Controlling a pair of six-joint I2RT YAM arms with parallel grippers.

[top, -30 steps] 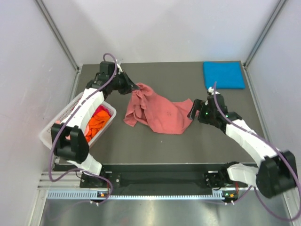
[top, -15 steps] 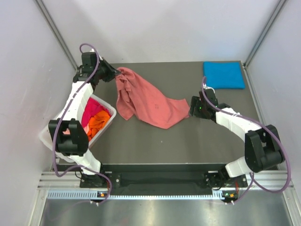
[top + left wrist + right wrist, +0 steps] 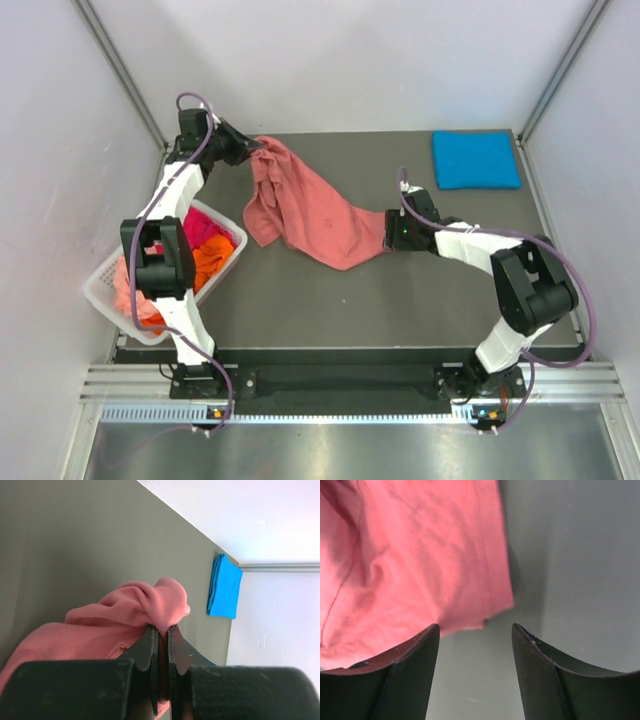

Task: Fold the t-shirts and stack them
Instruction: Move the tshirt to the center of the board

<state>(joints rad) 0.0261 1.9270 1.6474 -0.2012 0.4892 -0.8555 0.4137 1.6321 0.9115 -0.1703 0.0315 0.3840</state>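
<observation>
Read the overhead view as a clock face with 12 at the far wall. Nearest is the white basket (image 3: pixel 233 229), at about 8 o'clock by the left edge of the table (image 3: pixel 350 300). A magenta shirt (image 3: pixel 203 229), an orange shirt (image 3: pixel 207 264) and a pale pink shirt (image 3: pixel 128 295) are bunched inside it. The pale pink one lies inside the rim at the near end. The left arm (image 3: pixel 178 195) crosses above the basket and hides part of that pile.

Farther in, at about 3 o'clock, the right gripper (image 3: pixel 388 233) lies low over the table. Its jaws are partly open and grip nothing. In its wrist view a hem corner of the salmon-pink shirt (image 3: pixel 305 205) sits just ahead of the gap, at 11 o'clock from the fingertips. Bare table shows ahead at 1 o'clock. The cloth runs down beside the jaw on the left of that view, and whether it touches that jaw cannot be told.

From there the shirt stretches toward 10 o'clock, unfolded and rumpled, across the middle of the table. It rises to the left gripper (image 3: pixel 255 153), which is at 11 o'clock near the far left corner. That gripper's jaws are closed to a thin slit on a gathered fold of the salmon cloth. In the left wrist view the fold bulges just above the fingertips (image 3: pixel 150 637).

Farthest off, at 1 o'clock in the far right corner, the bright blue shirt (image 3: pixel 476 159) lies folded in a flat rectangle. It is well apart from both grippers and from the salmon-pink shirt.
</observation>
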